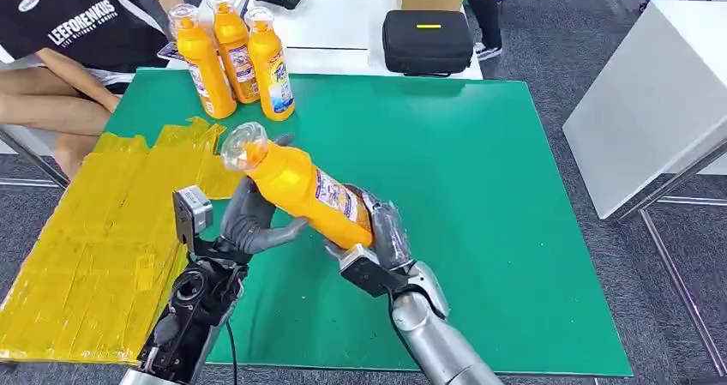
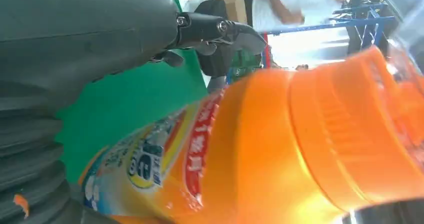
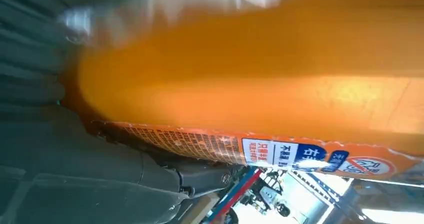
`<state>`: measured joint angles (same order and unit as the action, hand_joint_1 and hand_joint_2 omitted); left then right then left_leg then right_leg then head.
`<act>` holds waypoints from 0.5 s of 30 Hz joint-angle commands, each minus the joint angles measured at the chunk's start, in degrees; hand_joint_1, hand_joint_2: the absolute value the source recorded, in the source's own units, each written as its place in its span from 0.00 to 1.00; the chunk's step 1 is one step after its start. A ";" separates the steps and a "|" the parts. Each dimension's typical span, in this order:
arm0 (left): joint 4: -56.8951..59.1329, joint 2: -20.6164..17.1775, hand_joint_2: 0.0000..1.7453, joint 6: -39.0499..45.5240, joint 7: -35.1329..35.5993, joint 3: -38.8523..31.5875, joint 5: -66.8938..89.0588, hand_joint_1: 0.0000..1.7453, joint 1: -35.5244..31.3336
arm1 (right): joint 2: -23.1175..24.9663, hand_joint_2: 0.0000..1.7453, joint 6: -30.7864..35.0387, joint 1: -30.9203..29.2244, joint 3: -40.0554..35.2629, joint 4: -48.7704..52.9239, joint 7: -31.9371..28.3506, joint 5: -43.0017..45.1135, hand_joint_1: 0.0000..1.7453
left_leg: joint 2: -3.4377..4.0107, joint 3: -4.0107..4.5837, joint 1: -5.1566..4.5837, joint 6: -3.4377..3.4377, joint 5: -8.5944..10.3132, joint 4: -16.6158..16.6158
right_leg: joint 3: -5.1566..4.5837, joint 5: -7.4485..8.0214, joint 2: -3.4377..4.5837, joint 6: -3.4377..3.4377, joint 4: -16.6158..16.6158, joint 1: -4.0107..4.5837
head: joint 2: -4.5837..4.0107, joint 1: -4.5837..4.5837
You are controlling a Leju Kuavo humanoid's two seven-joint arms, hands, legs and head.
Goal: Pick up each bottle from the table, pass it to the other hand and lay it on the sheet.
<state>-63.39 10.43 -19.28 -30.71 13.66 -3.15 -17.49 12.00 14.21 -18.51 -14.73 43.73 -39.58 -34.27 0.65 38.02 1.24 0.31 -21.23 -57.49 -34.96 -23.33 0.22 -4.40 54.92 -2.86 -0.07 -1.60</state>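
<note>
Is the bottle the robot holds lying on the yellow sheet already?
No, the held bottle is up in the air between both hands, over the green mat, beside the yellow sheet.

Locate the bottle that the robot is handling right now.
In the head view the tilted orange bottle is above the green mat, held between the left hand and right hand, right of the yellow sheet.

Both arms reach up over the table's middle, hands meeting on one orange bottle (image 1: 302, 188). The right hand (image 1: 381, 231) wraps its base from below; the left hand (image 1: 253, 220) cups its upper body, fingers open beneath.
</note>
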 commanded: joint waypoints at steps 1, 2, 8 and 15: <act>1.99 -0.81 1.00 0.26 0.07 1.10 0.08 0.00 -1.85 | 0.90 1.00 -1.12 -3.51 -2.02 -7.72 0.04 -0.61 1.00 | -0.03 -0.41 0.03 0.03 -0.20 -0.04 | 0.40 -0.18 -0.02 0.41 0.03 0.08 | 0.00 0.00; 1.97 -0.80 1.00 0.26 0.07 1.11 0.08 0.00 -1.70 | 1.04 1.00 -1.13 -3.54 -2.04 -7.84 0.09 -0.60 1.00 | 0.01 -0.21 0.02 0.02 -0.10 0.00 | 0.19 -0.07 0.02 0.25 0.00 0.05 | 0.00 0.00; 1.34 -0.56 1.00 0.00 1.00 1.32 0.33 0.00 -1.54 | 1.46 1.00 1.07 -4.92 -2.04 -11.97 0.16 -1.10 1.00 | -0.03 -0.33 0.03 0.03 -0.15 -0.01 | 0.33 -0.13 -0.01 0.34 0.00 0.08 | 0.00 0.00; 3.30 -0.52 1.00 -0.45 0.75 0.86 -0.19 0.00 -2.62 | 2.65 1.00 2.81 -5.50 -4.19 -13.72 0.57 -3.52 1.00 | -0.07 -0.52 0.04 0.03 -0.27 -0.06 | 0.51 -0.26 -0.05 0.53 0.07 0.11 | 0.00 0.02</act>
<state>-63.52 10.45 -19.32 -30.05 14.27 -3.10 -17.26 13.60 16.61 -20.89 -15.54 37.31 -39.36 -36.44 0.65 38.03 1.24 0.30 -21.22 -57.49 -34.96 -23.33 0.22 -4.40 54.92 -2.86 -0.07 -1.57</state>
